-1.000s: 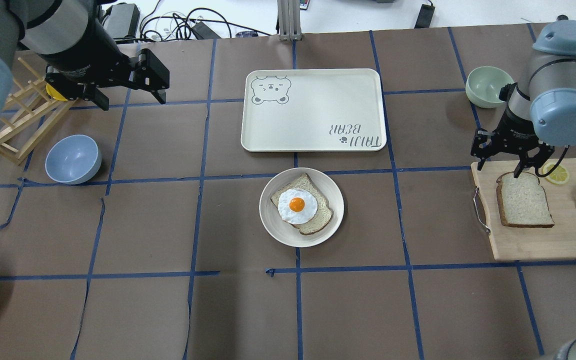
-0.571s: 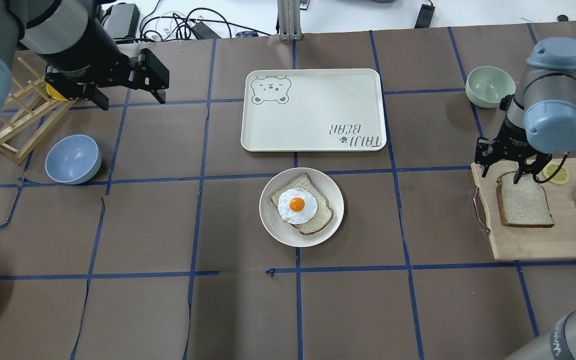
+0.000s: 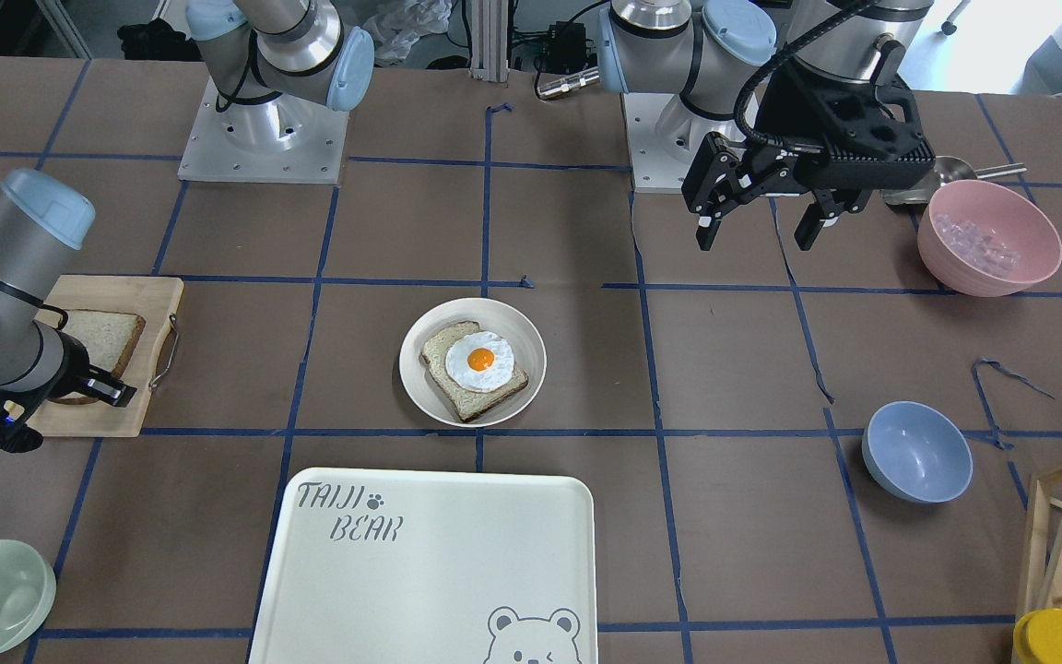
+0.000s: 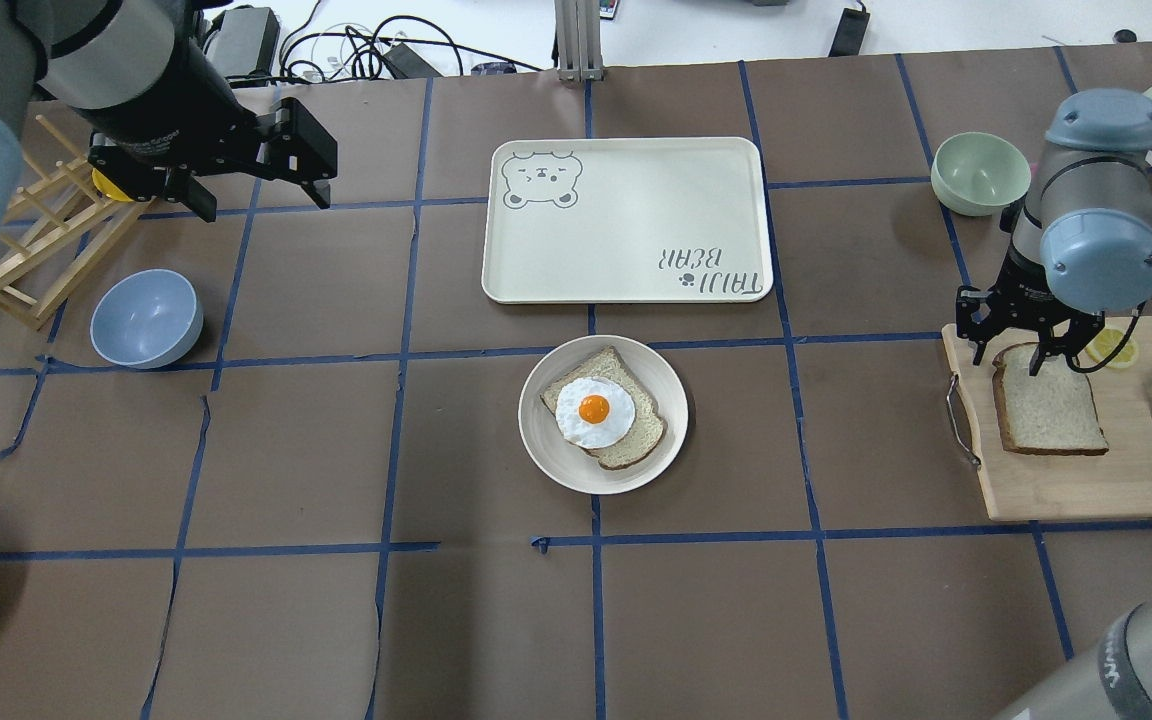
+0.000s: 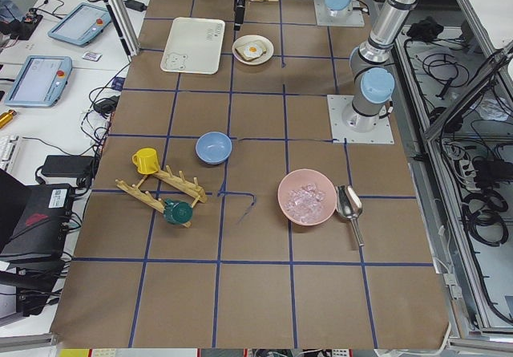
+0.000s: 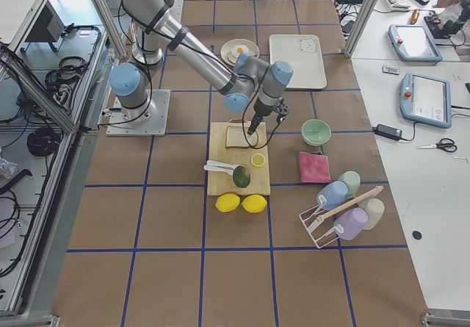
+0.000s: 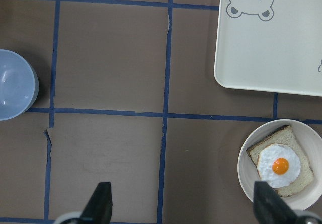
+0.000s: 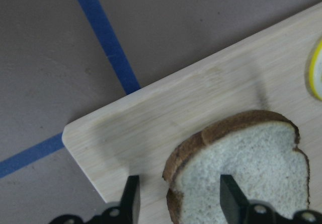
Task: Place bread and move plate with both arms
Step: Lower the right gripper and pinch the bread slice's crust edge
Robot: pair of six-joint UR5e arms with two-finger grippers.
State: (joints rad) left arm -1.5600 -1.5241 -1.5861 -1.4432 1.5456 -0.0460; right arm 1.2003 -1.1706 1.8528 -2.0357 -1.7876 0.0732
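Bread (image 4: 1049,405) on board (image 4: 1056,490), right jaws straddling crust

Open table (image 4: 876,450) between board (image 4: 1066,490) and plate (image 4: 561,462), lemon (image 4: 1119,351) perhaps crowding bread (image 4: 1051,410)

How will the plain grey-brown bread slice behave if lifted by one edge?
The plain grey-brown bread slice looks thin and porous, so probably light and droopy when held by one edge. Its crumb looks soft; the open fingers of the right gripper may dent it. Flat on the wooden board, it shouldn't roll.
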